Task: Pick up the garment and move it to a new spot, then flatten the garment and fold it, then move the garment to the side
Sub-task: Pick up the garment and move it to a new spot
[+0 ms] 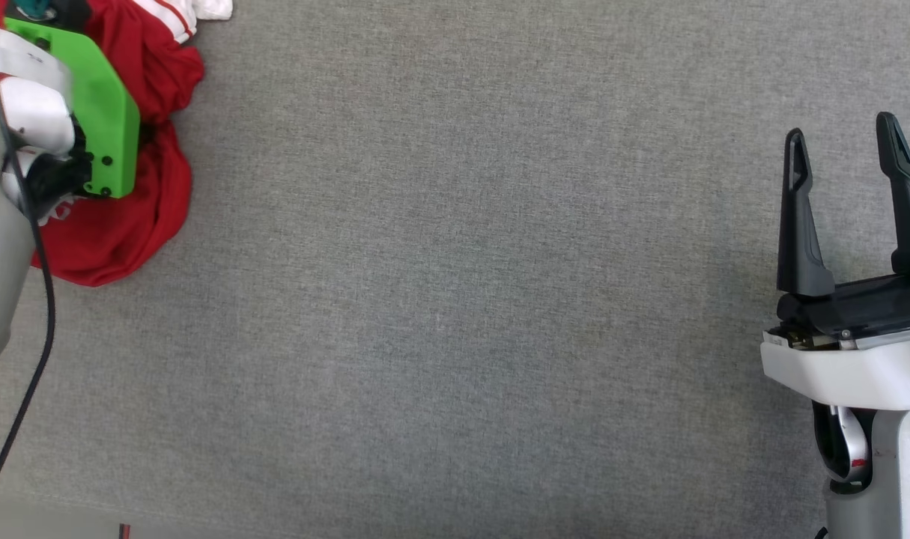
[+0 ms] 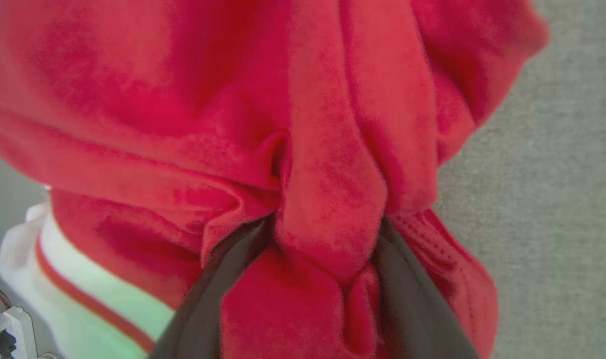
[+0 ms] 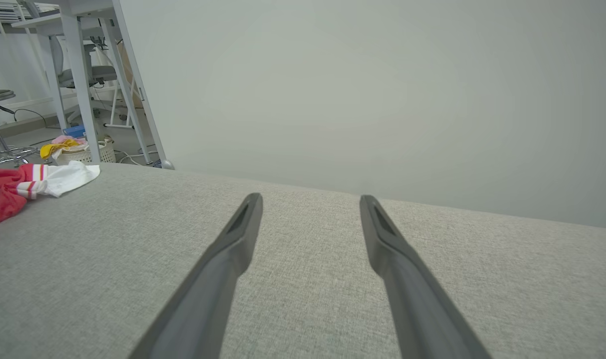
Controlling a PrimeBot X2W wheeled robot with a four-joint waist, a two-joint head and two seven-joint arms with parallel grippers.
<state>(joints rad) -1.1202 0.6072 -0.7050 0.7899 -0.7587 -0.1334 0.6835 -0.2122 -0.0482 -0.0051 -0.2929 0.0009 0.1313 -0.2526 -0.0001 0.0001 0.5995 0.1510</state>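
At ten o'clock in the head view, the garment point(image 1: 136, 239) lies crumpled in a red heap on the grey table point(image 1: 462, 299), with one white sleeve point(image 1: 204, 7) trailing toward eleven o'clock. The left arm's green bracket point(image 1: 99, 112) sits right over the heap.

In the left wrist view the left gripper point(image 2: 325, 224) is sunk into the cloth. Its two dark fingers point(image 2: 218, 289) stand wide apart with a thick red fold bulging between them, and the tips are buried. I read that as straddling the fold rather than clamping it.

The shirt looks light, limp and far from fragile. It should sag from any grip point, drag its loose parts across the table, and slip through a shallow pinch. A deep bite on a bunched fold like this one suits a simple carry. Flattening would go better with a grip on a firmer edge, such as the hem, a shoulder or the striped sleeve seam point(image 2: 91, 304) at seven o'clock in that view.

From the middle toward three o'clock, the table gives broad room for a new spot.

At three o'clock the right gripper point(image 1: 840, 127) hovers over the table well away from the shirt. Its fingers are spread wide and it holds nothing.
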